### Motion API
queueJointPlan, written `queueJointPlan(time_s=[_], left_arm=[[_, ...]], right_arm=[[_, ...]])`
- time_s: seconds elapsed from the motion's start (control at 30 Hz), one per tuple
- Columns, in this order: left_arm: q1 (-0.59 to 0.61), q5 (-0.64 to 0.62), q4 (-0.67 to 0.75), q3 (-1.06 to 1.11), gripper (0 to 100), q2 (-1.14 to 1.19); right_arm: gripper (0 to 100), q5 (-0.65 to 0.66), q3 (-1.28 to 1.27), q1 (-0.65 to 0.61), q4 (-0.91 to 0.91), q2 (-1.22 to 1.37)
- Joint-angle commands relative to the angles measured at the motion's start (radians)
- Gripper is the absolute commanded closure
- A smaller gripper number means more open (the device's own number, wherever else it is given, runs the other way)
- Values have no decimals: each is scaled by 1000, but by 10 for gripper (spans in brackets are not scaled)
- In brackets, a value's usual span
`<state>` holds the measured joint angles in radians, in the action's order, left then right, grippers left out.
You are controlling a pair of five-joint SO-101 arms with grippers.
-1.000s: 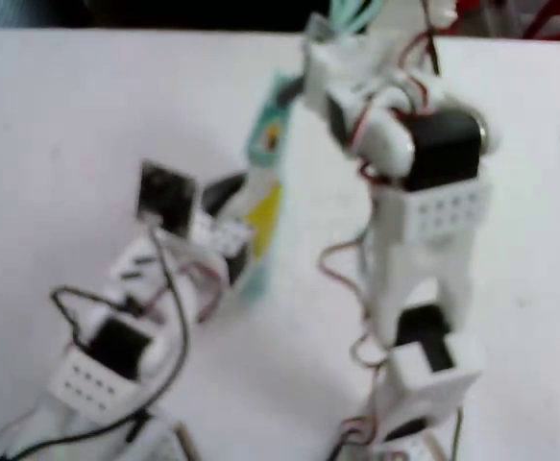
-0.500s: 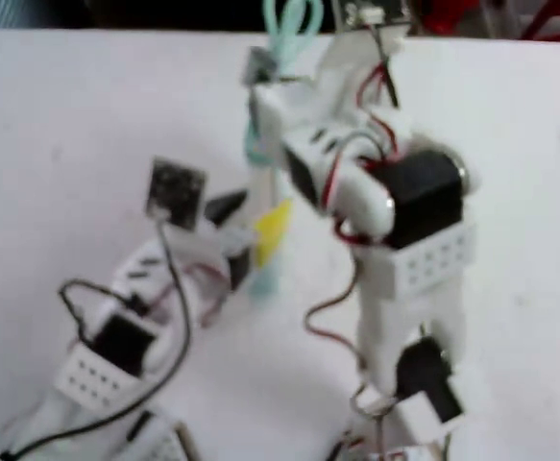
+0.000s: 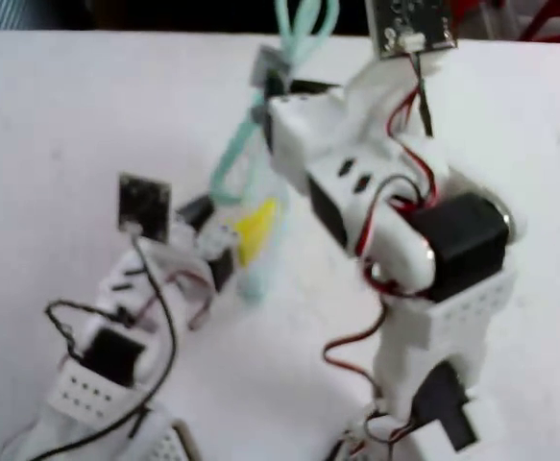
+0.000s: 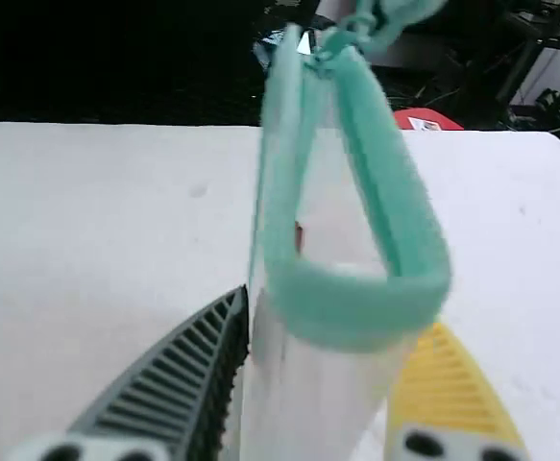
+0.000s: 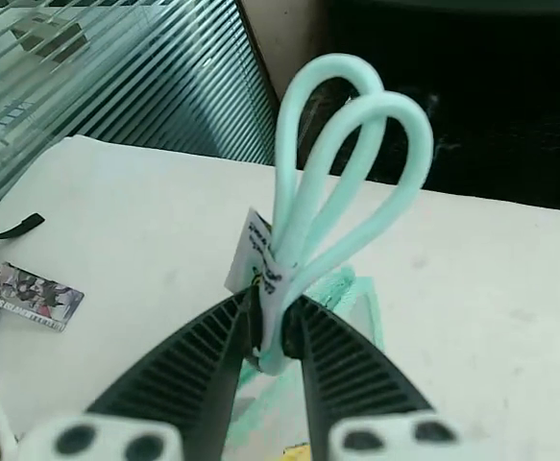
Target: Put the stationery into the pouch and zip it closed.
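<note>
Table: white tabletop (image 3: 68,115), beneath both arms.
Pouch: clear plastic pouch with a mint-green zip edge (image 4: 308,403), upright between the left gripper's jaws, mouth gaping (a red speck shows inside, too blurred to name).
Left gripper (image 4: 335,317): black and yellow jaws clamped on the pouch's lower end.
Right gripper (image 5: 270,303): black jaws pinched on the loop's base.
Loop: mint-green cord loop (image 5: 332,63), sticking out past the right fingertips.
Tag: small white paper tag (image 5: 253,252), touching the same jaws.

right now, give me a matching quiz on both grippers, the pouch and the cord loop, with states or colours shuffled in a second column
1 left gripper
2 right gripper
3 pouch
4 cord loop

a mint green all over
b clear, mint zip band
c shut on the cord loop
d shut on the pouch

Pairs: 1-d, 2-c, 3-b, 4-a
</note>
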<state>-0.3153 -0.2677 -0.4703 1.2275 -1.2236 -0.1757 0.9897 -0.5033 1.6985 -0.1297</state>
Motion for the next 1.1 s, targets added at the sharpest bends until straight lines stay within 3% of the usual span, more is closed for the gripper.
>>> queueJointPlan(time_s=[0.0, 0.33, 0.6, 0.93, 1.07], left_arm=[[59, 15, 44, -8, 758, -16], [-74, 35, 126, 29, 766, -13], [-159, 265, 299, 143, 964, -15], [-128, 262, 278, 138, 969, -19], [-125, 250, 87, 34, 969, -19]], right_arm=[[981, 12, -3, -12, 19, -44], [981, 12, 2, -1, 16, -47], [981, 12, -23, 191, -77, -15], [981, 12, -51, 341, -93, 91], [981, 12, -51, 384, -93, 130]])
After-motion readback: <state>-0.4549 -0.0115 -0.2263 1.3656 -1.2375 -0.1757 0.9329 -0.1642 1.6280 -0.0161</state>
